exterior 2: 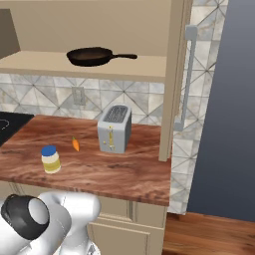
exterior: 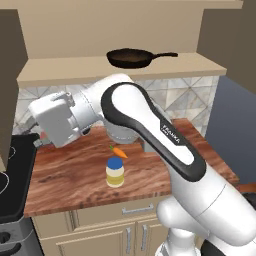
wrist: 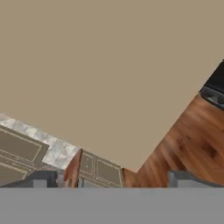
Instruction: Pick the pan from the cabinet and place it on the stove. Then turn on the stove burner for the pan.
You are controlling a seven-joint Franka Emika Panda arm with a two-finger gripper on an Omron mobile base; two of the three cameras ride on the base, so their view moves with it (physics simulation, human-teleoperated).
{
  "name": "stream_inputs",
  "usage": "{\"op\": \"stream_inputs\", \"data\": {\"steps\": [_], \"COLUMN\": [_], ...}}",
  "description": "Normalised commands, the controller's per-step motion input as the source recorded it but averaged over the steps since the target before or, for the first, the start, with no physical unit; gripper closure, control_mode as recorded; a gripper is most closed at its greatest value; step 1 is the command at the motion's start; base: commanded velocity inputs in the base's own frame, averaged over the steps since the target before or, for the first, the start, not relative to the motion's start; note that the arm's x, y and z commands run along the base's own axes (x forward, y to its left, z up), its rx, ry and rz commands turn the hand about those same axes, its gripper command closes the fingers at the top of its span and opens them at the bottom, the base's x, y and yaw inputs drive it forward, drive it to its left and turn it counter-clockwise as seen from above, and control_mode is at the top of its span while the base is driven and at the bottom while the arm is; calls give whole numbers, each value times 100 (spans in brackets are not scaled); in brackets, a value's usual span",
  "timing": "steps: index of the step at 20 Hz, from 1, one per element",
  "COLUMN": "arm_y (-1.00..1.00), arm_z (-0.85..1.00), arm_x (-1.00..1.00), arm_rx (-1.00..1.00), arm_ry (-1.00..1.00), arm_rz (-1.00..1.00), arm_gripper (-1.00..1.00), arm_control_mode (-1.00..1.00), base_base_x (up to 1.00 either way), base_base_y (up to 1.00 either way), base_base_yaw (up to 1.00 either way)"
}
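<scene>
Pan (exterior: 130,58) sits untouched on the open cabinet (exterior: 115,69) shelf, handle pointing right, above the counter (exterior: 75,172), while the pincer (wrist: 116,180) points off to the side, fingers spread wide and empty.

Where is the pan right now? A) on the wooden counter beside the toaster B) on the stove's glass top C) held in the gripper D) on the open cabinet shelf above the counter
D: the pan sits on the tan cabinet shelf, handle pointing toward the open door, well above the toaster and the wooden counter.
</scene>
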Motion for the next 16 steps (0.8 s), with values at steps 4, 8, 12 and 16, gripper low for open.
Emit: {"op": "stream_inputs", "data": {"steps": [4,8,12,16], "arm_y": [-69,-71,-73,-78], "arm_z": [17,15,14,14], "arm_x": [-20,-9,-1,0], "arm_rx": [0,0,0,0], "arm_ry": [-19,-14,-11,-11], "arm_rz": [-6,-10,-11,-11], "arm_gripper": [-100,-100,-100,-100], "arm_control_mode": [-100,-100,-100,-100], "base_base_x": [0,0,0,0], "base_base_y": [0,0,0,0], "base_base_yaw": [0,0,0,0]}}
